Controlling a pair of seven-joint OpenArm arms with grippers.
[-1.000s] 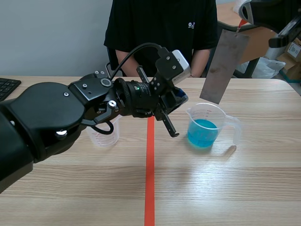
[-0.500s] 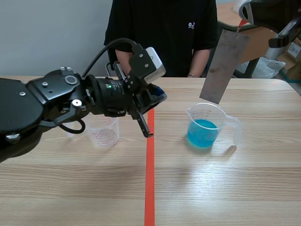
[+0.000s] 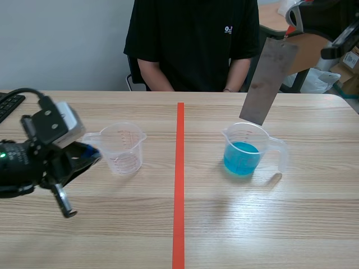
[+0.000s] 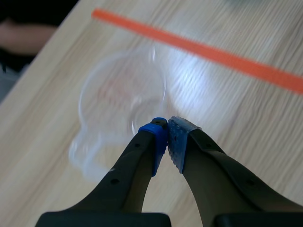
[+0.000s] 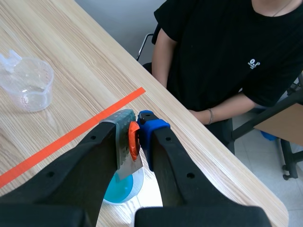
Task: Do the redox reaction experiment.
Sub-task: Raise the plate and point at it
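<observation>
Your right fingers (image 5: pixel 162 142) gripped metal strip (image 3: pixel 267 78) above blue-liquid beaker (image 3: pixel 242 150); left fingers (image 4: pixel 142 158) closed on nothing, well apart from beaker.

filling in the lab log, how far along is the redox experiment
Done: blue liquid sits in the measuring cup, so the solution looks prepared. In hand: the right gripper is shut on the metal sheet, which hangs over that cup with its lower edge above the liquid. Left to do: dipping the sheet into the liquid. The left gripper is shut on nothing near the clear cup, which looks empty.
</observation>
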